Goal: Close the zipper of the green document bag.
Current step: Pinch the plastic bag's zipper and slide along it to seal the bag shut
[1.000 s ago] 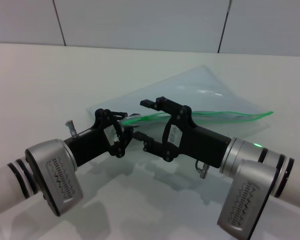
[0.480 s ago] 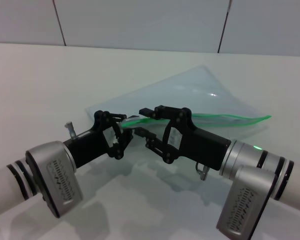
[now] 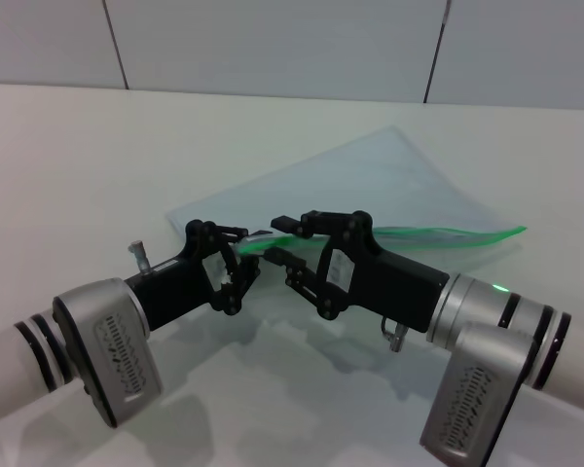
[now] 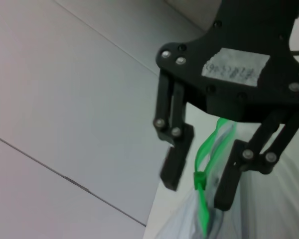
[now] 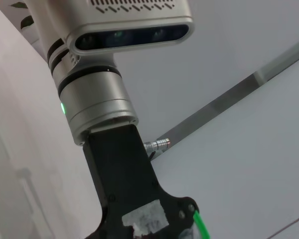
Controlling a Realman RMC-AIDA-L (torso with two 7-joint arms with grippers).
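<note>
Translucent pale blue-grey plastic green document bag point(image 3: 370, 185) on white table point(image 3: 78, 165), zipper edge held up. Right gripper point(image 4: 199, 172), fingers spread, straddles bright green zipper point(image 3: 438, 233) w/ slider tab between. Left gripper point(image 3: 241, 255): pinches bag's end corner. Centre tab, clamp, pull straight along strip.

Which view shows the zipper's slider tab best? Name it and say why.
The left wrist view: the slider tab sits plainly on the zipper between the right tool's open fingers. The head view shows the zipper strip; the right wrist view shows just a green sliver.
</note>
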